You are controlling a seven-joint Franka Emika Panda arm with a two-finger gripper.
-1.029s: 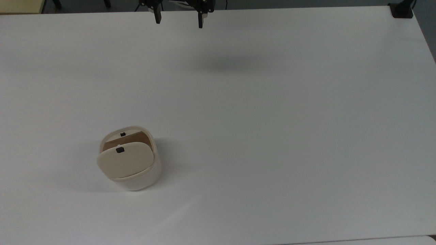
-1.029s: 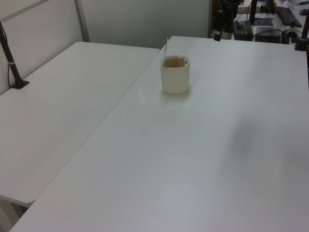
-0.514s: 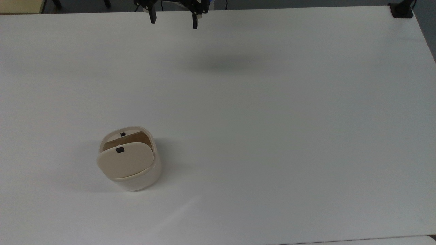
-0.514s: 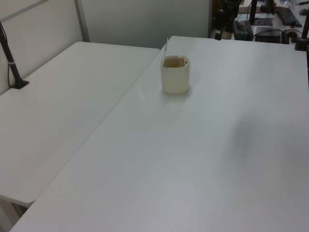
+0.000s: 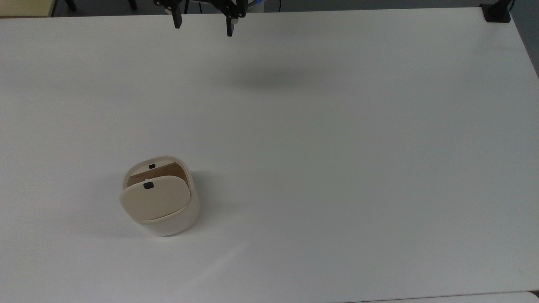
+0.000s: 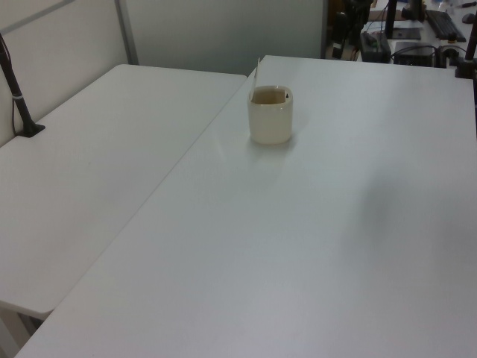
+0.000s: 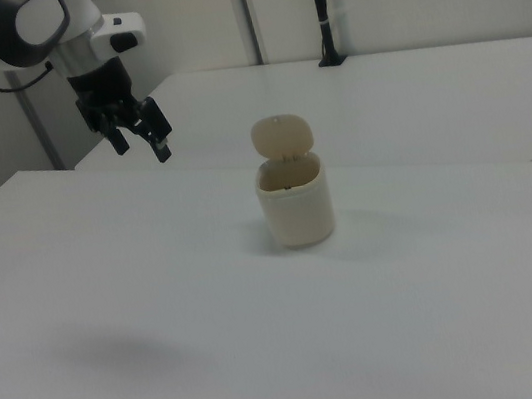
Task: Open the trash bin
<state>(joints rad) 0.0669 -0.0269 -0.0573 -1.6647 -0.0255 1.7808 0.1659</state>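
The cream trash bin stands on the white table, toward the top view's lower left. Its lid is swung up on its hinge, and the brown inside shows behind it. The right view shows the bin with its lid standing upright. In the left view the bin sits near the table's far left edge. My gripper hangs open and empty high over the table's far edge, well away from the bin. In the right view the gripper is up and to the left of the bin.
A black clamp mount sits at the table's far right corner in the top view. A second white table adjoins this one, with a black pole clamped on it. The right view shows the same black pole behind the bin.
My gripper has drifted toward the top view's left, still open. The bin and its raised lid have not moved.
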